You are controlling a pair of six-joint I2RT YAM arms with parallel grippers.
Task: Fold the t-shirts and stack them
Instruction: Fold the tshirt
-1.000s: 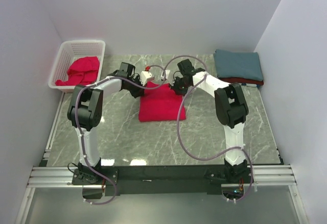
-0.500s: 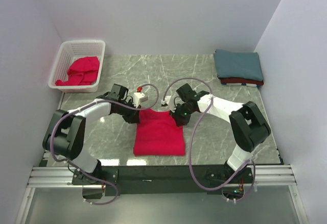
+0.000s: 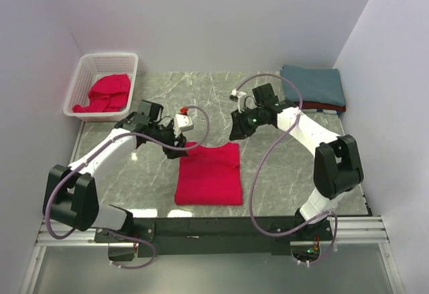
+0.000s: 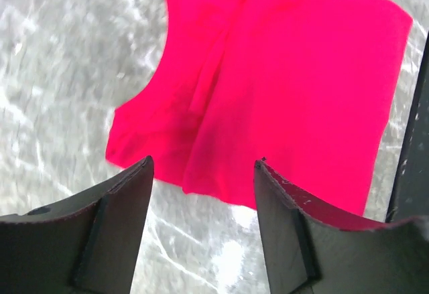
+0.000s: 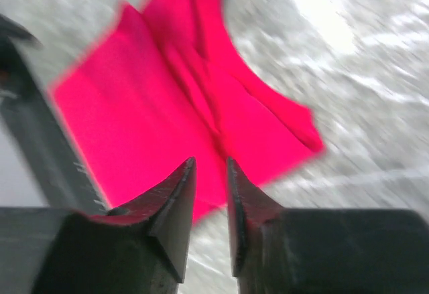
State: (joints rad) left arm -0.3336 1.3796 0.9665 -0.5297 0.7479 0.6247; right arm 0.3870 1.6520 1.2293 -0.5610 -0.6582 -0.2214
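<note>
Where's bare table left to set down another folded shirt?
Bare: the far table strip between white basket and teal stack, and the near right corner beside the red shirt. Crowded: the middle, left claw and right claw by its far edge.

Right gripper (image 5: 209, 180) sits along the bottom edge, its two dark fingers (image 5: 164, 220) a narrow gap apart, nothing between them. Beyond the tips a bright red t-shirt (image 5: 154, 106) lies folded and flat on the grey marbled table (image 5: 375, 86) (the frame is blurred, so creases show only as darker lines). A dark bar (image 5: 40, 140) runs down the left side; it cannot be identified.
</note>
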